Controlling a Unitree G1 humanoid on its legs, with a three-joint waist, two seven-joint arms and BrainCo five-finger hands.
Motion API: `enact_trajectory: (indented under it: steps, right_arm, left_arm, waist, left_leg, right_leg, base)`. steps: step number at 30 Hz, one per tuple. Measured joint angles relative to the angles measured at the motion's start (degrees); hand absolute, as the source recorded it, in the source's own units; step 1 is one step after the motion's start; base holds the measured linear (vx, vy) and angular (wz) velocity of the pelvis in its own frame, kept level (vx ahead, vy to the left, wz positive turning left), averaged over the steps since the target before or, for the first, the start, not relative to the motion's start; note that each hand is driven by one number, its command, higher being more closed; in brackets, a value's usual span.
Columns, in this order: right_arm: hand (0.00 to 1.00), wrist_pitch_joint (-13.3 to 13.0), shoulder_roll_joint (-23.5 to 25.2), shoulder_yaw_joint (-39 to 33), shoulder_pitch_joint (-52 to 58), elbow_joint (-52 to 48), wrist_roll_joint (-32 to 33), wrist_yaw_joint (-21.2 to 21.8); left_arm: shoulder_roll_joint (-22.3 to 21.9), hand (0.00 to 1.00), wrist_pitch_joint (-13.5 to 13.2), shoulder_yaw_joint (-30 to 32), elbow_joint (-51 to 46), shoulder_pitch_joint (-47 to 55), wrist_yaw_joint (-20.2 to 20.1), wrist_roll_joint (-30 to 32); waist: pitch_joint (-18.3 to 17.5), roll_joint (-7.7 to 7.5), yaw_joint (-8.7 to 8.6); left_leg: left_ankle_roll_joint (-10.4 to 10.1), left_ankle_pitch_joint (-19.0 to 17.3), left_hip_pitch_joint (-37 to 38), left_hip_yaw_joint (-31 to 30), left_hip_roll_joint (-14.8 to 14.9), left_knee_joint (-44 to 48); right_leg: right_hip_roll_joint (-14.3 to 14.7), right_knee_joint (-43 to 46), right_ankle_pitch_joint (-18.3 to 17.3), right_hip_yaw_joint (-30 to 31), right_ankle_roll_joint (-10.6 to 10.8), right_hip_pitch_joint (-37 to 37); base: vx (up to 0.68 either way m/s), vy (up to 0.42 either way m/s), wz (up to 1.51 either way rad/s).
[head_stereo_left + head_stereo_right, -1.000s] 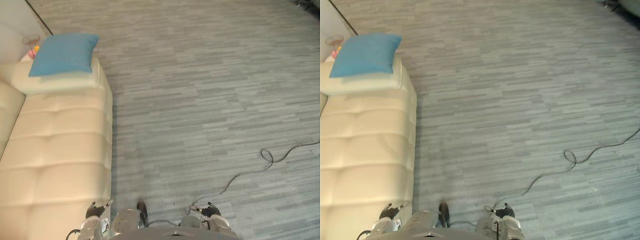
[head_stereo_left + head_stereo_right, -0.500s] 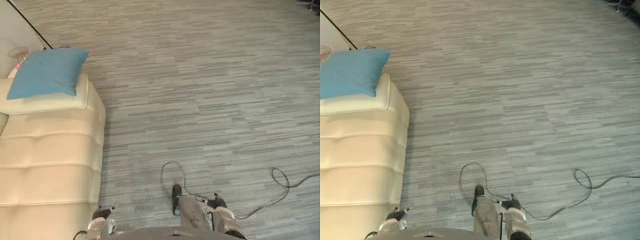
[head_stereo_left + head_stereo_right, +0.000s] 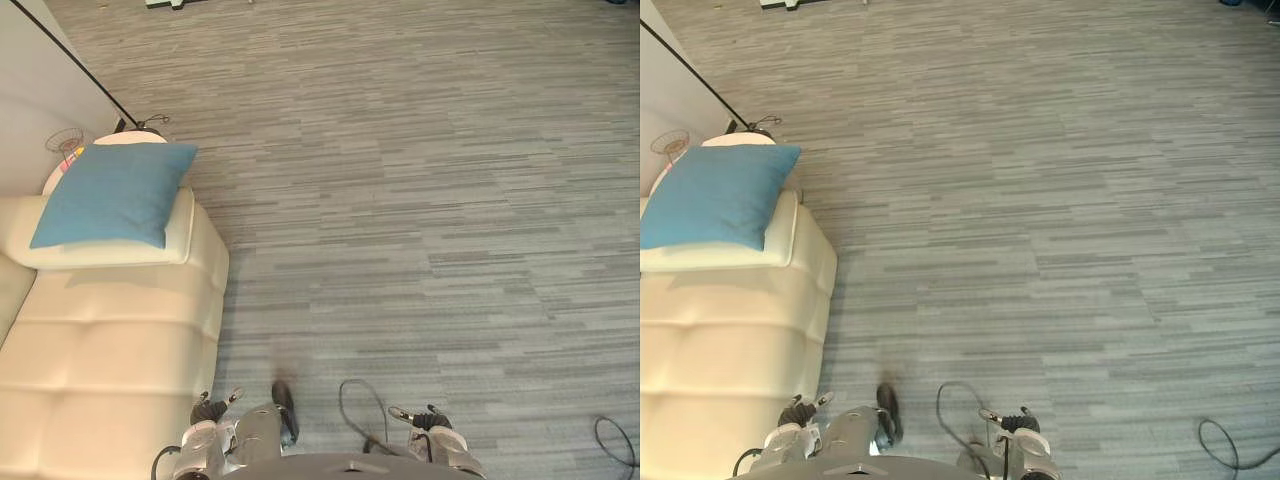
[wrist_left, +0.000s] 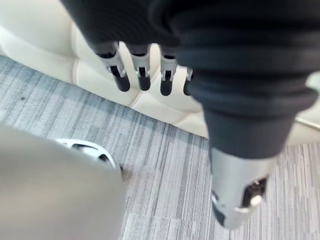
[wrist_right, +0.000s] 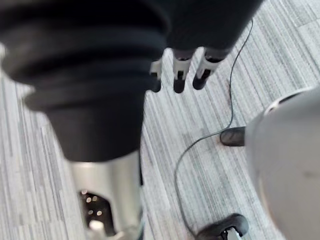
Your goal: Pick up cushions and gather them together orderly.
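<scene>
You have grey carpeted floor (image 3: 430, 200) across most of the scene, with a cream sofa (image 3: 110, 340) along its left edge. The one blue cushion (image 3: 112, 195) lies flat on the sofa's far armrest, its corner overhanging the back edge. Your left hand (image 4: 141, 75) hangs just beside the sofa's near front side, not touching it, its fingers straight and holding nothing. Your right hand (image 5: 179, 76) hangs over the floor, well apart from the sofa, its fingers likewise loose and empty.
</scene>
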Motion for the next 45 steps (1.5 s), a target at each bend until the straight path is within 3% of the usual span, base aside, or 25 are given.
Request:
enact_trajectory:
  steps: [2, 3, 4, 6, 7, 9, 10, 13, 15, 16, 18, 20, 21, 24, 25, 27, 29, 32, 34, 35, 36, 37, 39, 41, 45]
  right_arm:
    - [0.00, 0.07, 0.38, 0.44, 0.04, 0.85, -0.12, 0.04]
    - [0.00, 0.08, 0.27, 0.42, 0.23, 0.90, -0.16, 0.04]
    - [0.00, 0.01, 0.08, 0.46, 0.37, 0.93, -0.24, 0.07]
    - [0.00, -0.59, 0.30, 1.03, 0.32, 0.99, -0.28, 0.17]
    - [0.00, -0.85, 0.33, 1.04, 0.40, 0.79, -0.35, 0.20]
    - [0.00, -0.87, 0.13, 0.88, 1.09, 0.60, -0.27, 0.12]
    - [0.00, -0.88, -0.02, 0.90, 1.08, 0.34, -0.32, 0.13]
    - [0.00, -1.32, 0.08, 0.64, 0.83, -0.25, -0.16, 0.18]
    - [0.00, -1.65, -0.03, -0.91, -0.18, -0.47, -0.08, 0.15]
    - [0.00, -1.77, 0.03, -1.39, -0.50, -0.48, 0.07, 0.17]
    - [0.00, -1.82, 0.33, -1.54, -0.49, -0.42, 0.47, 0.14]
    - [0.00, -1.70, 0.10, -3.07, -0.46, -0.35, 0.83, 0.09]
    - [0.00, -1.66, -0.81, -4.65, -0.48, -0.57, 0.81, 0.06]
    - [0.00, -1.36, -1.06, -5.89, -0.29, -0.64, 0.90, 0.04]
    - [0.00, -1.13, -1.04, -5.80, 0.31, -1.77, 0.92, 0.02]
    - [0.00, -0.97, -1.20, -5.72, 1.68, -2.49, 0.99, -0.09]
    - [0.00, -0.83, -1.34, -4.87, 2.25, -2.24, 0.98, -0.11]
    - [0.00, -0.75, -0.27, -4.76, 2.07, -2.22, 1.01, -0.10]
    - [0.00, -0.61, 0.22, -4.57, 1.80, -1.84, 1.37, 0.06]
    - [0.00, -0.50, 0.12, -4.46, 1.74, -1.85, 2.08, 0.10]
    - [0.00, -0.47, -0.11, -4.47, 1.78, -1.85, 2.14, 0.08]
    - [0.00, -0.45, 0.07, -4.47, 1.63, -1.61, 2.12, 0.07]
    - [0.00, -0.36, 1.09, -2.91, 2.36, -1.52, 2.07, 0.09]
    - [0.00, -0.37, 1.80, -2.74, 1.64, -0.70, 2.07, 0.04]
    - [0.00, -0.58, 1.84, -2.25, 1.18, -0.20, 2.05, 0.02]
  left_arm:
    - [1.29, 0.00, 0.01, -0.71, 0.64, -0.70, -0.13, 0.00]
    - [1.30, 0.00, 0.01, -0.65, 0.88, -0.77, -0.12, 0.00]
    - [1.31, 0.00, 0.03, -0.65, 1.18, -0.72, -0.08, 0.02]
    - [1.96, 0.00, 0.17, -1.59, 2.54, -0.75, -0.09, -0.03]
    - [2.99, 0.00, 0.27, -2.79, 3.24, -0.80, -0.09, -0.02]
    - [4.19, 0.00, 0.94, -4.26, 3.80, -0.36, -0.05, 0.00]
    - [4.34, 0.00, 0.98, -4.33, 3.71, 0.28, 0.04, 0.00]
    - [4.26, 0.00, 1.16, -4.86, 3.86, 0.33, 0.03, -0.06]
    - [3.51, 0.00, 1.15, -5.45, 3.79, -0.58, 0.02, -0.06]
    - [3.36, 0.00, 1.18, -5.44, 3.82, -0.66, 0.00, -0.04]
    - [3.43, 0.00, 1.20, -5.44, 3.85, -0.65, -0.04, -0.02]
    - [3.41, 0.00, 1.20, -5.22, 4.52, -1.14, -0.09, -0.01]
    - [2.19, 0.00, 1.15, -4.40, 5.62, -1.37, -0.24, 0.00]
    - [0.85, 0.00, 0.78, -1.91, 5.29, -1.12, -0.23, -0.06]
    - [0.87, 0.00, 0.66, -1.54, 5.02, -1.00, -0.24, -0.06]
    - [0.56, 0.00, 0.66, -0.78, 3.93, -0.96, -0.20, -0.24]
    - [0.51, 0.00, 0.30, -0.86, 2.71, -1.00, -0.18, -1.43]
    - [0.26, 0.00, 0.01, -0.92, 1.63, -0.92, -0.19, -2.35]
    - [0.14, 0.00, -0.01, -1.11, 1.26, -0.86, -0.14, -2.45]
    - [0.07, 0.00, 0.00, -1.57, 1.33, -0.79, -0.09, -2.43]
    - [-0.14, 0.00, 0.02, -2.15, 1.42, -0.56, -0.11, -2.43]
    - [-0.03, 0.00, -0.04, -2.05, 1.32, -0.67, -0.22, -2.61]
    - [1.28, 0.00, -0.03, -3.00, 1.35, -0.39, -0.13, -2.44]
    - [2.31, 0.00, -0.02, -3.12, 1.23, -0.48, -0.17, -2.46]
    - [2.64, 0.00, 0.02, -3.06, 1.66, 0.13, -0.14, -2.55]
  waist:
    - [-0.30, -1.80, -0.49]
    - [-0.34, -1.75, -0.36]
    - [-0.47, -1.52, -0.01]
    - [-0.47, -1.60, -0.52]
    - [-0.36, -2.48, -1.33]
    - [0.06, -2.59, -2.21]
    - [0.12, -2.70, -2.40]
    - [0.21, -2.65, -3.32]
    - [0.81, -1.59, -4.44]
    - [1.08, -1.43, -4.53]
    - [1.74, -2.87, -4.59]
    - [2.05, -3.28, -5.05]
    - [2.91, -0.97, -4.90]
    - [2.72, 0.00, -4.39]
    - [2.74, 0.33, -5.46]
    - [3.05, 0.77, -5.05]
    - [3.36, 0.67, -3.55]
    - [3.36, 0.63, -2.54]
    - [3.32, 0.66, -2.37]
    - [3.20, 0.90, -2.39]
    - [2.73, 1.64, -2.37]
    - [2.57, 1.36, -2.09]
    - [1.30, -1.70, -1.66]
    - [1.04, -3.33, -1.35]
    - [1.05, -3.02, -1.27]
  left_leg:
    - [3.97, -4.75, -1.25, -0.48, -1.98, 6.01]
    - [4.20, -6.35, -1.05, -0.67, -2.07, 7.68]
    - [4.38, -8.97, 0.35, -0.80, -2.12, 9.06]
    - [4.22, -11.46, 4.37, -1.63, -2.59, 7.95]
    - [4.31, -11.62, 7.32, -2.55, -3.62, 6.40]
    - [4.37, -11.66, 14.37, -4.03, -5.04, 2.38]
    - [4.35, -11.68, 19.27, -4.49, -5.14, -1.09]
    - [4.37, -11.69, 24.11, -6.31, -4.65, -4.52]
    - [3.04, -13.14, 25.23, -8.35, -2.58, -5.39]
    - [1.73, -14.14, 25.96, -9.15, -1.50, -6.07]
    - [-0.20, -15.55, 27.77, -10.34, -1.08, -7.30]
    - [-0.57, -17.54, 29.60, -12.12, 0.05, -7.95]
    - [0.61, -18.01, 31.02, -12.68, 2.00, -6.30]
    - [-1.76, -16.44, 27.21, -13.89, 3.96, 3.19]
    - [-5.06, -14.05, 20.11, -16.23, 5.69, 18.23]
    - [-6.35, -11.02, 13.43, -16.55, 8.47, 33.60]
    - [-4.78, -11.96, 8.40, -11.07, 11.44, 44.42]
    - [-3.76, -13.87, 4.84, -5.17, 10.51, 38.72]
    - [-3.67, -13.72, 3.78, -3.24, 7.86, 25.02]
    - [-3.84, -11.26, 3.85, -2.47, 6.72, 15.42]
    - [-3.02, -5.26, 3.97, -2.44, 5.80, 6.26]
    - [-2.05, -4.74, 4.36, -1.92, 4.96, 5.58]
    - [-1.11, -1.25, 6.99, -1.57, 0.81, -2.09]
    - [-0.47, -0.35, 7.06, -2.27, -1.38, -4.05]
    - [0.07, -0.48, 12.35, -2.95, -3.54, -6.98]
  right_leg:
    - [-2.57, -0.38, 2.54, 0.18, 2.23, 1.91]
    - [-2.79, 1.16, 2.58, 0.59, 2.31, 2.18]
    - [-2.86, 7.12, 2.41, 1.73, 2.58, 0.97]
    - [-4.09, 29.04, 4.37, 4.22, 8.95, -7.26]
    - [-4.74, 40.92, 5.36, 5.68, 10.82, -11.64]
    - [-6.49, 52.67, 4.04, 2.58, 8.42, -15.33]
    - [-6.80, 54.16, 2.00, 0.01, 5.05, -16.62]
    - [-6.05, 47.35, -2.38, -4.78, 1.72, -21.47]
    - [-3.62, 33.79, -2.51, -6.66, 0.82, -24.16]
    - [-2.05, 25.07, 0.21, -5.92, 0.56, -25.29]
    - [-1.29, 7.31, 9.97, -2.41, 2.10, -25.68]
    - [-0.66, 9.27, 16.40, -1.62, 1.59, -25.90]
    - [0.95, 15.11, 11.80, -2.39, -0.27, -26.58]
    - [1.89, 18.39, 7.75, -3.08, -2.31, -26.30]
    - [1.96, 18.21, 5.69, -5.28, -2.69, -23.77]
    - [2.63, 17.39, 4.28, -6.78, -4.11, -20.24]
    - [3.42, 14.46, 3.14, -8.25, -5.06, -13.56]
    - [2.64, 9.60, 3.45, -8.63, -4.56, -8.28]
    - [1.46, 7.18, 4.13, -9.36, -3.44, -6.31]
    - [1.12, 6.27, 4.28, -9.72, -2.59, -5.48]
    - [1.30, 5.93, 4.03, -10.15, -1.24, -5.23]
    - [0.84, 5.80, 3.93, -9.96, -0.68, -5.02]
    - [-1.17, 2.15, 5.24, -10.35, 0.67, -4.10]
    - [-2.50, 0.35, 5.84, -11.50, 1.70, -3.30]
    - [-4.76, 5.80, 5.48, -11.37, 2.33, -1.08]
  base:
    - [0.60, 0.236, 0.33]
    - [0.49, 0.232, 0.26]
    - [0.47, 0.229, 0.07]
    - [0.44, 0.192, 0.19]
    - [0.41, 0.108, 0.61]
    - [0.42, 0.066, 0.58]
    - [0.41, 0.012, 0.25]
    - [0.39, -0.079, 0.36]
    - [0.30, -0.160, 0.48]
    - [0.34, -0.227, 0.39]
    - [0.38, -0.299, 0.36]
    - [0.41, -0.340, 0.40]
    - [0.41, -0.310, 0.25]
    - [0.34, -0.269, 0.06]
    - [0.32, -0.242, 0.42]
    - [0.41, -0.239, 0.42]
    - [0.44, -0.139, 0.20]
    - [0.33, -0.027, 0.10]
    - [0.30, 0.087, 0.16]
    - [0.26, 0.137, 0.22]
    - [0.21, 0.142, 0.18]
    - [0.19, 0.117, 0.28]
    - [0.23, 0.137, 0.39]
    - [0.16, 0.124, 0.45]
    - [0.09, 0.099, 0.22]
